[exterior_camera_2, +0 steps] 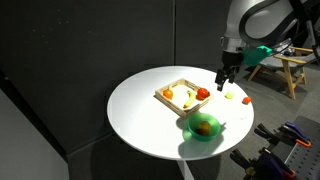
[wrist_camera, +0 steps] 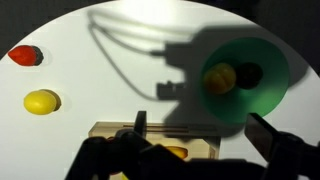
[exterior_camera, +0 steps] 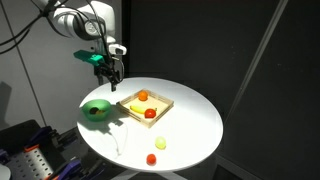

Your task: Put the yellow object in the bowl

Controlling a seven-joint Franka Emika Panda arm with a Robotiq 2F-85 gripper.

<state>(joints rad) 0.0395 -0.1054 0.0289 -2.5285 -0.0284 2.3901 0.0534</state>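
- The jaws are seen spread wide, dark and blocky, with nothing held between them. They are hung above the tabletop (exterior_camera: pixel 190 120), just beside the tray (exterior_camera: pixel 161 110).
- The tray is made of pale wood, square, with a low raised rim. A red ball (exterior_camera: pixel 150 114) and a small orange piece (exterior_camera: pixel 143 96) are carried in it. A yellowish piece also lies there, long and curved like a banana.
- Near the tray is set the bowl (wrist_camera: pixel 270 60), round, bright green and smooth, with a wide flared rim. In the wrist view it is partly covered by the arm's shadow.
- The yellow object (wrist_camera: pixel 220 77) is found inside the bowl, resting on its floor. It is small, roundish, plain yellow and matt.
- Well apart from the bowl, a second yellow piece (wrist_camera: pixel 41 101) of like shape and a small red piece (wrist_camera: pixel 25 55) are laid near each other on the bare tabletop.
- The tabletop is round, white and smooth.
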